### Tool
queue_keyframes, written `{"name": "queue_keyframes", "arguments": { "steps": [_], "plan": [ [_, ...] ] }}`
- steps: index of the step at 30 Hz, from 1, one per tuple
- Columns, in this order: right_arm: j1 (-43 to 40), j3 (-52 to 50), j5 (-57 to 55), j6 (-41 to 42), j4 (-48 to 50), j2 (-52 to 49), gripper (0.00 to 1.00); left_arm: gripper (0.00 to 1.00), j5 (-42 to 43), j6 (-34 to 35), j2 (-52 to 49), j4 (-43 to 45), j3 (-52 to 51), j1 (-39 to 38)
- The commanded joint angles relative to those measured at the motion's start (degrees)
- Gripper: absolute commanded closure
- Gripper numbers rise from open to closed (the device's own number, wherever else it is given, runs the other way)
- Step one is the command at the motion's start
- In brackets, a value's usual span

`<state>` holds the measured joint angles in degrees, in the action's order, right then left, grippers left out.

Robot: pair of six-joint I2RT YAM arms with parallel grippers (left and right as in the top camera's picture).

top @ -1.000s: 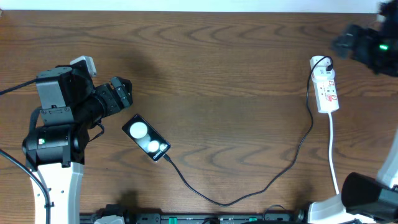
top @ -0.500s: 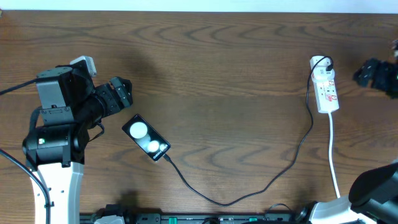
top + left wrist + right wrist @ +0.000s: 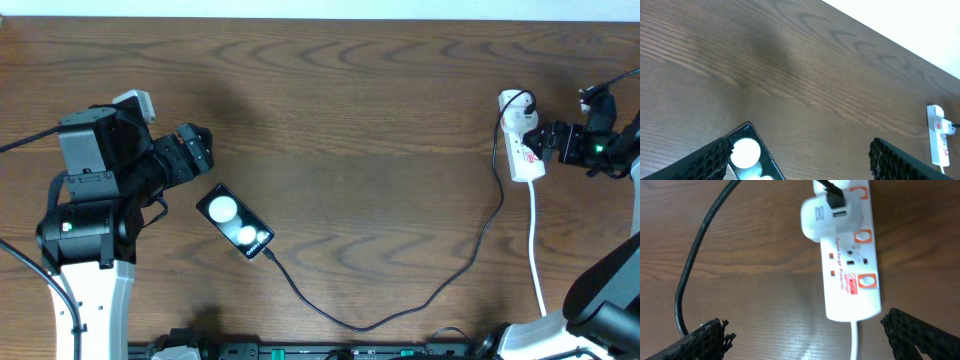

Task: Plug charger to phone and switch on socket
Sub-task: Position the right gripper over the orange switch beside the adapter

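Socket (image 3: 523,140) sits just left of my R gripper (image 3: 548,142), with its long axis running far-to-near, so I come at it side-on, across its width. R jaws are wide open w/ nothing held. Red switches (image 3: 864,236) line the socket's edge on my R gripper's side. Charger (image 3: 400,305) runs from the socket's far end to the phone (image 3: 235,222), well left of the socket. It looks plugged in, but I can't confirm. L gripper (image 3: 195,150) is open, empty and far from the socket, so the R arm is nearer.
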<state>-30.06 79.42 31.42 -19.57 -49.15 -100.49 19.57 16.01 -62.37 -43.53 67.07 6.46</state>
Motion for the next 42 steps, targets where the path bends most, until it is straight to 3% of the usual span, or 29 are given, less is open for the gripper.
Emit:
{"name": "queue_keyframes", "arguments": {
  "steps": [1,12,25,42],
  "plan": [
    [1.0,0.4,2.4,-1.9,0.4,-3.6,0.01,0.11,0.3,-1.2,-0.1,-0.1,0.4,-0.2],
    [2.3,14.1,-0.9,-1.1,-5.0,-18.2,0.01,0.11,0.3,-1.2,-0.1,-0.1,0.4,-0.2],
    [3.4,27.8,-3.2,-1.9,-8.1,-23.5,0.01,0.11,0.3,-1.2,-0.1,-0.1,0.4,-0.2],
    [4.7,30.4,-0.6,-6.8,-11.6,-29.6,0.01,0.11,0.3,-1.2,-0.1,-0.1,0.4,-0.2]
  ]
}}
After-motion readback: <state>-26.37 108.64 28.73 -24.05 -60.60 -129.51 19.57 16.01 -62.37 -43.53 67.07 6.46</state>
